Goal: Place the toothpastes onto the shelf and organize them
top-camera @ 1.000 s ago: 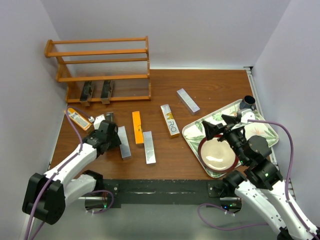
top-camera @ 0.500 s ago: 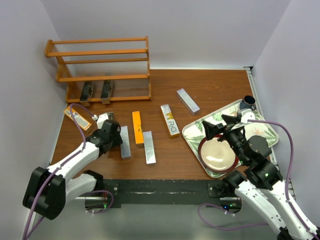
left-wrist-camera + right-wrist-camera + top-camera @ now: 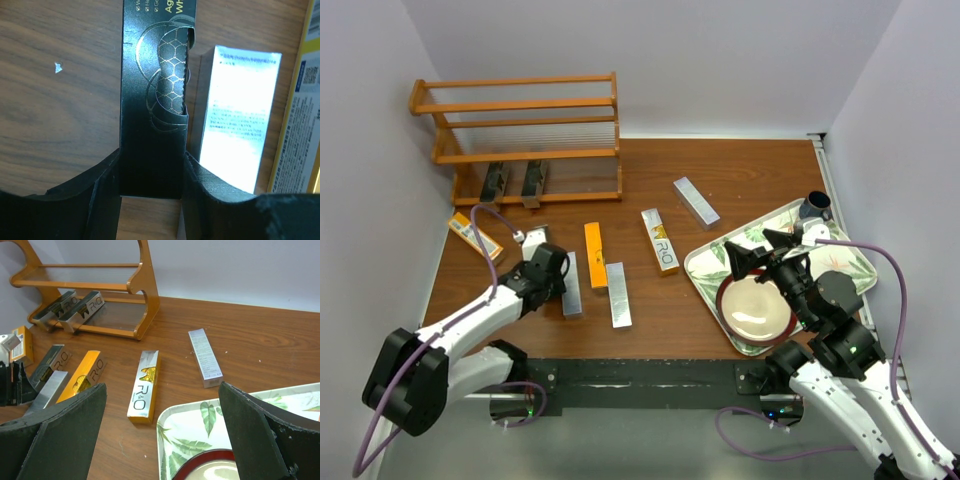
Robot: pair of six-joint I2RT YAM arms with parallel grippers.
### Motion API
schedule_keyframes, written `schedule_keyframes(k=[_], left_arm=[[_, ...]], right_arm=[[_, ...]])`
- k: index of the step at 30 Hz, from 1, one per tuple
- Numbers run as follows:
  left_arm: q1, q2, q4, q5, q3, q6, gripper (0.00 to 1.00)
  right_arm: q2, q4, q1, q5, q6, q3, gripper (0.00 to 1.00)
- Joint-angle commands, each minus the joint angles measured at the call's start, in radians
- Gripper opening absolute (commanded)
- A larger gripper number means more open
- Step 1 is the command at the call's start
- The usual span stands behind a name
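Mostly, toothpastes [image 3: 660, 240] strew the brown table [image 3: 750, 170] between pale walls [image 3: 720, 60].

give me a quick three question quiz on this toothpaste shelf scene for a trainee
1. True or false: the right fingers are holding a carton.
2. How many cartons lie on the shelf? A) none B) two C) four
3. What colour is the carton between the left fingers?
Key: 1. False, they are wide open and empty. 2. B, both on the bottom tier. 3. Black.
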Motion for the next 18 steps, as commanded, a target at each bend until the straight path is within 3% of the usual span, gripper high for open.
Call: schedule_keyframes(k=[1, 10, 18], left_arm=[[-0.032, -0.052, -0.039, -0.013, 0.065, 0.002, 0.28], [-0.040, -0.148, -0.110, 0.082, 0.193, 0.086, 0.28], [-0.035, 0.061, -0.055, 0.073, 0.417, 0.263, 0.28]], right_arm=[[0.007, 0.034, 0.006, -0.013, 0.009, 0.026, 0.99], [0.001, 0.029, 0.006, -0.010, 0.005, 0.027, 0.99], [-0.012, 0.023, 0.006, -0.001, 0.001, 0.031, 0.99]])
